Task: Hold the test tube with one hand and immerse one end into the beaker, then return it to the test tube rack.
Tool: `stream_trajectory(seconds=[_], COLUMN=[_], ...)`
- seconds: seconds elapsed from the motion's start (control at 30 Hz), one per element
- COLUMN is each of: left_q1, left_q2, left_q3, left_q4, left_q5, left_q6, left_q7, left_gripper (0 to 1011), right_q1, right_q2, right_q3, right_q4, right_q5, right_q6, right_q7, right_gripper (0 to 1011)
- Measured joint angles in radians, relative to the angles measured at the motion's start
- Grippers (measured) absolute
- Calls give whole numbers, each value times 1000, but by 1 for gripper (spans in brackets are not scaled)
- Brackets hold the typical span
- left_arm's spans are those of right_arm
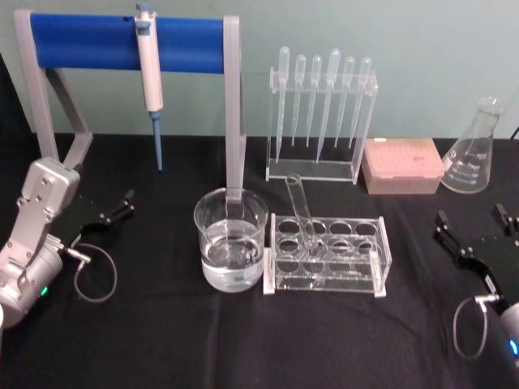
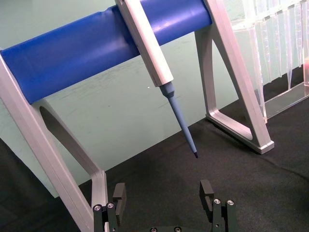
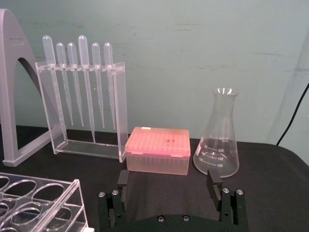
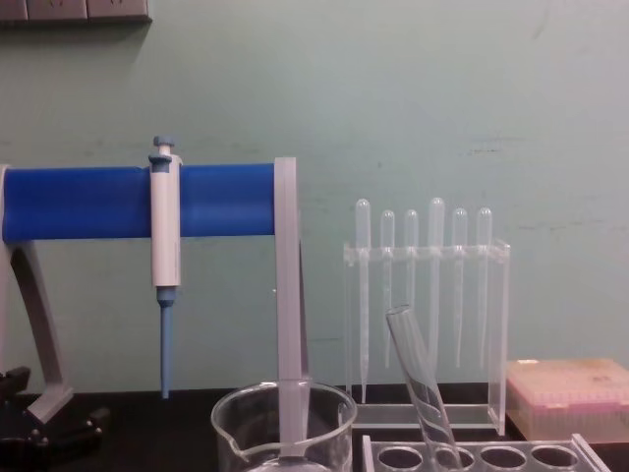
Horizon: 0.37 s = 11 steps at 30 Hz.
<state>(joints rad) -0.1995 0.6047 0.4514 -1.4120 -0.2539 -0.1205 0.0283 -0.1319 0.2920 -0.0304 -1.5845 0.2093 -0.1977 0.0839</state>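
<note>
Parked at 9 and 3 o'clock above the black tabletop (image 1: 243,340): left hand (image 1: 116,207) and right hand (image 1: 474,231), both released, empty. Leaning in clear rack (image 1: 328,258) at centre, test tube (image 1: 300,212), rim reachable; beaker (image 1: 231,239) touching rack at 9 o'clock, holding water for dipping.
</note>
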Motion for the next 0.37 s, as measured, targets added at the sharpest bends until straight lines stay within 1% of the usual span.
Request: stream_trajectory(seconds=[0.37], left_q1=[0], left_q2=[0], left_q3=[0], left_q4=[0], left_q5=[0], left_q6=[0], left_q7=[0], left_gripper=[1000], right_q1=[-5], right_q2=[8], right_q3=[-1], right_q4=[-14], right_q5=[0], right_q6=[10], right_q7=[0], right_gripper=[1002])
